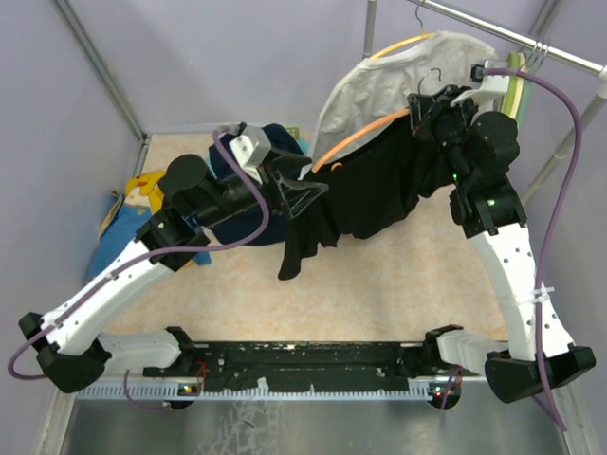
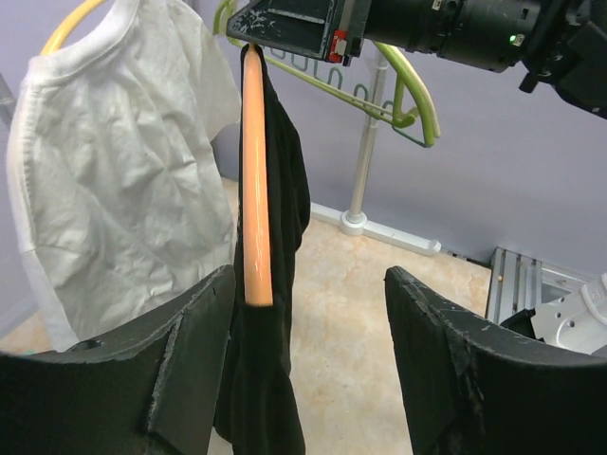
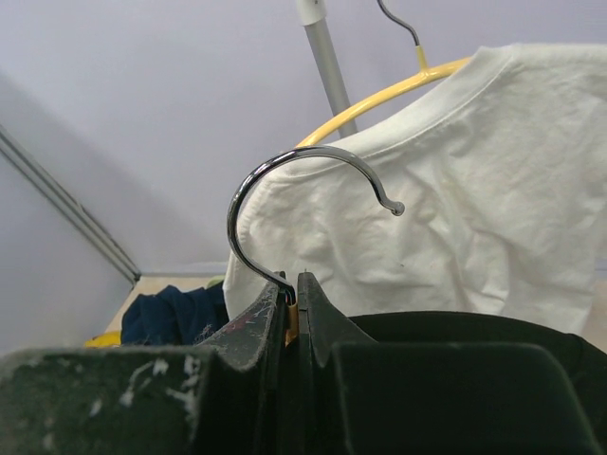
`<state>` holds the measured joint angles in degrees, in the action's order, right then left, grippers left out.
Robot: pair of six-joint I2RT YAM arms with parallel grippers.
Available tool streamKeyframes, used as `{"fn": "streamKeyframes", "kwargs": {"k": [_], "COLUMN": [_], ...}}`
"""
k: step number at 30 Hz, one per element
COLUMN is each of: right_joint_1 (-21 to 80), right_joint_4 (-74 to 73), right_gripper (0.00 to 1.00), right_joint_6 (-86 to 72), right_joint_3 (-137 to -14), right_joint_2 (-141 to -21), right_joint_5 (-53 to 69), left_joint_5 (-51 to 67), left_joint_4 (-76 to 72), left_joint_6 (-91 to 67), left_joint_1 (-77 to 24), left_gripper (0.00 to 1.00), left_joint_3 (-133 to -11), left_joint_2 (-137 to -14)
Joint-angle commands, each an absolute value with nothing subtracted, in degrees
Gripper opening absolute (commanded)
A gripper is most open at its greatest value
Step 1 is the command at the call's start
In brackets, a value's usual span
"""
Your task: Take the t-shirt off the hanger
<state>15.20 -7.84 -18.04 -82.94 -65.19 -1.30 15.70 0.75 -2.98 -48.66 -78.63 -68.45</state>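
Currently white t-shirt (image 1: 360,95) on yellow hanger (image 1: 408,43) is hanging just behind, with green hangers (image 2: 417,104) beside it on the rail (image 1: 512,38). Clothes heap (image 1: 270,142) is lying far-left on the bench (image 1: 398,284). Counting four hangers, two shirts. Black t-shirt (image 1: 379,190) is draping off orange hanger (image 2: 256,190), mid-air. Right gripper (image 3: 292,313) is clamping that hanger's neck under the hook. Left gripper (image 2: 308,284) is gaping wide around its low end, gripping nothing.
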Motion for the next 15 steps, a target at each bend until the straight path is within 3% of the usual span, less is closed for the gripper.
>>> {"fn": "streamKeyframes", "kwargs": {"k": [1,10,15], "right_joint_1": [15.6,15.6,15.6], "right_joint_4": [0.2,0.8,1.6], "right_gripper": [0.0,0.0,0.0], "right_joint_6": [-18.9,-18.7,-18.5], "right_joint_3": [-85.8,-86.1,-86.4], "right_joint_2": [-62.7,-61.7,-61.3], "right_joint_5": [-3.2,-4.9,-4.6], "left_joint_5": [14.4,14.0,13.4], "left_joint_4": [-2.6,-0.3,-1.4], "left_joint_6": [-1.2,-1.3,-1.1], "left_joint_1": [-49.0,-48.9,-48.9], "left_gripper": [0.71,0.71,0.64], "left_joint_3": [-75.0,-70.1,-66.9], "left_joint_2": [-63.8,-64.8,-65.3]}}
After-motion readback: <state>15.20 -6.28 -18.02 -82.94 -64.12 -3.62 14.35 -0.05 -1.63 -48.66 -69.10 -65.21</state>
